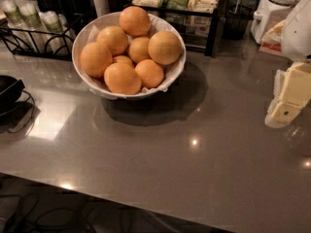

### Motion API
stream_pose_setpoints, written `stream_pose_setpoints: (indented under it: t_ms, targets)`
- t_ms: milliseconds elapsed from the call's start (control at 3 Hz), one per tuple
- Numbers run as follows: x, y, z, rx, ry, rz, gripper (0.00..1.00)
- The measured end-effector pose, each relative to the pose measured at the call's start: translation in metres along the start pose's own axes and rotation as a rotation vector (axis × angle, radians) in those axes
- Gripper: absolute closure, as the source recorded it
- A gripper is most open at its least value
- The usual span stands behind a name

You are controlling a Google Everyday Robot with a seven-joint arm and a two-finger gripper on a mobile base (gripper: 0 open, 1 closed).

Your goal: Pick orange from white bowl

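Observation:
The white bowl (pixel 174 72), wide, shallow and lined with crinkled white paper, stands on the grey counter at the back centre-left. It holds several oranges. The large, slightly paler and yellower orange (pixel 164 47) lies at the bowl's right side, against the rim. Smaller, deeper-orange fruits lie to its left and in front of it. My gripper (pixel 284 106), cream-coloured, hangs at the far right edge of the view, well above the counter. It is well to the right of the bowl and holds nothing that I can see.
Black wire racks (pixel 29 38) with paper cups stand behind the bowl at the left. A rack of packets (pixel 194 6) stands behind it at the right. A white appliance (pixel 272 8) is at the back right. A black object (pixel 7 91) sits at the left edge. The counter's front edge (pixel 146 200) runs across the bottom.

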State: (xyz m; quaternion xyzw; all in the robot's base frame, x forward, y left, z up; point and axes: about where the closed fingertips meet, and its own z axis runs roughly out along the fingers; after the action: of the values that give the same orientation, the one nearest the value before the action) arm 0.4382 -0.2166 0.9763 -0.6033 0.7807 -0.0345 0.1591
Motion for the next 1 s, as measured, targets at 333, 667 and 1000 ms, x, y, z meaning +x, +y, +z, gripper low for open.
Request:
stream_pose_setpoints:
  t_ms: [333, 667, 1000]
  targets:
    - [0.000, 0.000, 0.000, 0.000, 0.000, 0.000, 0.00]
    - [-0.015, -0.011, 0.003, 0.023, -0.023, -0.028, 0.00]
    - [-0.061, -0.037, 0.016, 0.063, -0.059, -0.144, 0.00]
